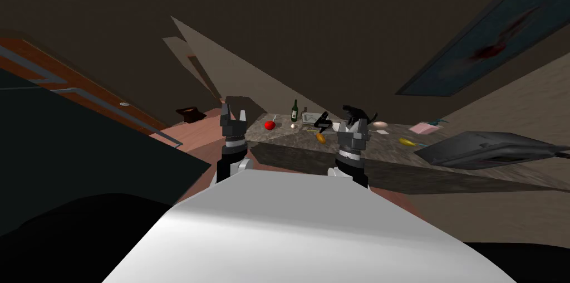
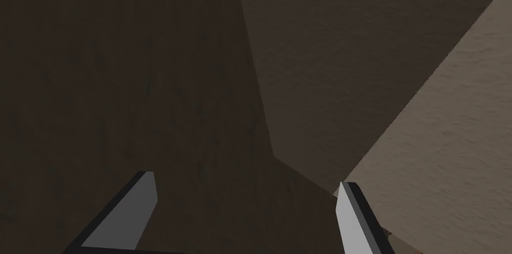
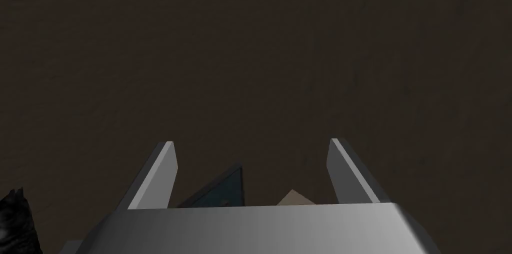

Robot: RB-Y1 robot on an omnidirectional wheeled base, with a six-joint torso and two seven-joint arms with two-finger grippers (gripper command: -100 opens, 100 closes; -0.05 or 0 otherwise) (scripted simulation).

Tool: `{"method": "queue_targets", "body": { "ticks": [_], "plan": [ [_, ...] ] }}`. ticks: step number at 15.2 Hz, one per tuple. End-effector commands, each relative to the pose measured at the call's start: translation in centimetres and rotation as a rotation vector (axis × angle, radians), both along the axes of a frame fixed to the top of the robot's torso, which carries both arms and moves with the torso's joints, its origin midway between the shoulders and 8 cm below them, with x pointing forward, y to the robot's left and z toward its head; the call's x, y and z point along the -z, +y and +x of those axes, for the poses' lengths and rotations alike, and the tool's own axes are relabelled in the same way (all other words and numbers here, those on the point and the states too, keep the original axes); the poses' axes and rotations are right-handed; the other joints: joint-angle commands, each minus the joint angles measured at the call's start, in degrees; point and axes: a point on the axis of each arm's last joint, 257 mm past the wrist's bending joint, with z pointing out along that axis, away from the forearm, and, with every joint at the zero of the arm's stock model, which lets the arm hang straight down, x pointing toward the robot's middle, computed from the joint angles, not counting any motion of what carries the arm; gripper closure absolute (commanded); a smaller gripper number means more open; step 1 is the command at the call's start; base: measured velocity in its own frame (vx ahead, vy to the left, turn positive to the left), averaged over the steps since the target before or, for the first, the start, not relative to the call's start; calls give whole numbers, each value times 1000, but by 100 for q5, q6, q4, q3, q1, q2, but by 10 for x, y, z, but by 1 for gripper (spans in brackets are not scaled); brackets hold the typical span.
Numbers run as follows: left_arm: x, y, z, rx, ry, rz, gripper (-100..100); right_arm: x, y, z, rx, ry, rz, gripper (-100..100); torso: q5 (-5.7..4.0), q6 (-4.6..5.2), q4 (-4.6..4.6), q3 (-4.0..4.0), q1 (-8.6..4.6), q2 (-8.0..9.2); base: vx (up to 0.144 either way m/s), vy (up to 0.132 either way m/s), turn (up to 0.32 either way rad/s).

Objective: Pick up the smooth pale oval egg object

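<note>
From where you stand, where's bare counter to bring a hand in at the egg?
Bare counter lies in front of the egg and the red fruit, toward the near edge, and between those two. Crowded: behind the egg stands a bottle; to its right lie a black object and an orange item.

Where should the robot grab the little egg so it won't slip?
Probably from above, pinching the egg across its fat middle. It is small, round and lies low on the counter, so coming in sideways could scrape the top. The red fruit and the bottle stand close, so go straight down.
</note>
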Motion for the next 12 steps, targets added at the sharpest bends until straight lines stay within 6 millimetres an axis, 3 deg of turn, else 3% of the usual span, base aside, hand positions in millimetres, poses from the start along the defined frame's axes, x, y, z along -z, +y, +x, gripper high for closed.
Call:
{"method": "queue_targets", "body": {
  "ticks": [1,8,12],
  "plan": [
    [0,0,0,0,0,0,0,4,4,3,-12,16,-35,-100,0,0,0,0,0,0,-2,6,39],
    [0,0,0,0,0,0,0,28,16,16,-46,98,-179,-100,2,-2,0,1,8,2,-6,22,94],
    [0,0,0,0,0,0,0,60,23,28,-62,188,-321,-100,3,-2,0,1,13,2,-7,37,154]
  ]
}}
